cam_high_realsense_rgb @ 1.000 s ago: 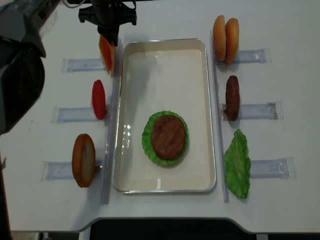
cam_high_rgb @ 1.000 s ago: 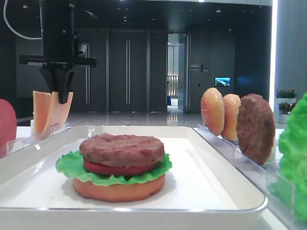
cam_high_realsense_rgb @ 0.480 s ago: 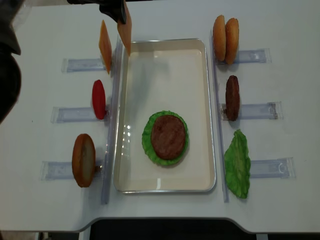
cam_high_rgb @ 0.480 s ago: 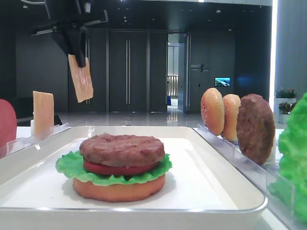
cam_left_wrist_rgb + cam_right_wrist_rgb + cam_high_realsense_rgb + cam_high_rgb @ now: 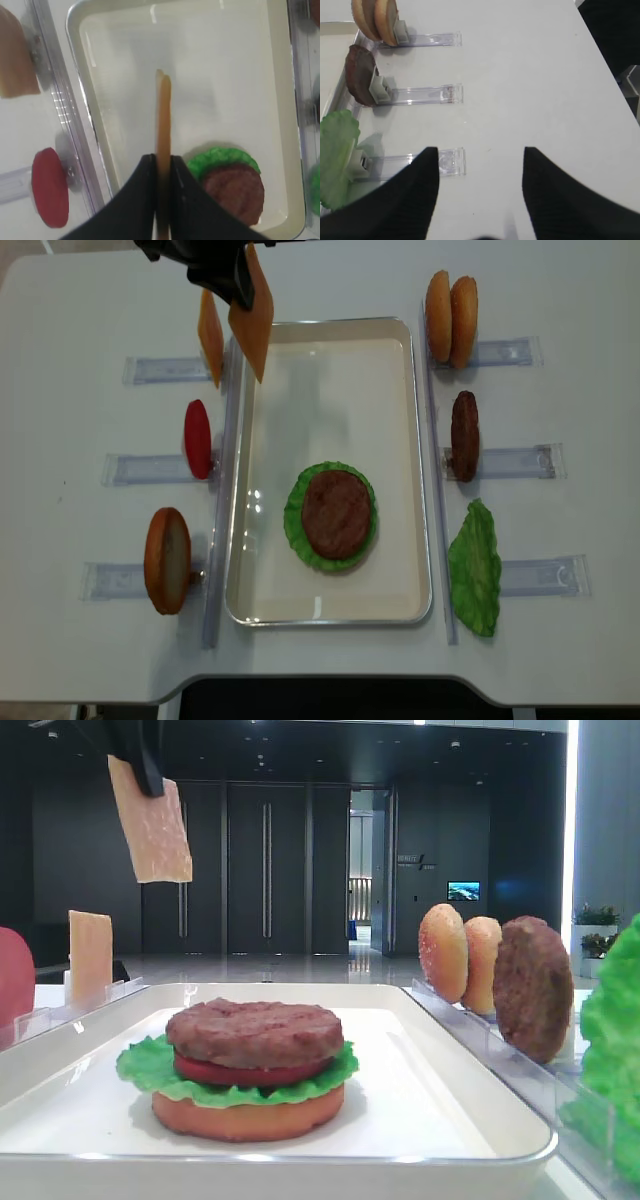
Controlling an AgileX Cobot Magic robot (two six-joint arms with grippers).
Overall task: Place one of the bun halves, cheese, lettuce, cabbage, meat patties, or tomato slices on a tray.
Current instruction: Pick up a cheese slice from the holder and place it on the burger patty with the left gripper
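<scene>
Your left gripper (image 5: 238, 280) held a cheese slice (image 5: 252, 325) by its upper edge, hanging above the far left corner of the tray (image 5: 400, 470). A second cheese slice (image 5: 210, 325) stood upright in its clear rack (image 5: 165, 369) just left of the tray. On the tray you had a meat patty (image 5: 336, 514) stacked over lettuce (image 5: 295, 525). A tomato slice (image 5: 197, 438) and a bun half (image 5: 167, 559) stood in racks on the left; two bun halves (image 5: 450, 305), another patty (image 5: 465, 435) and a lettuce leaf (image 5: 474, 568) stood on the right.
</scene>
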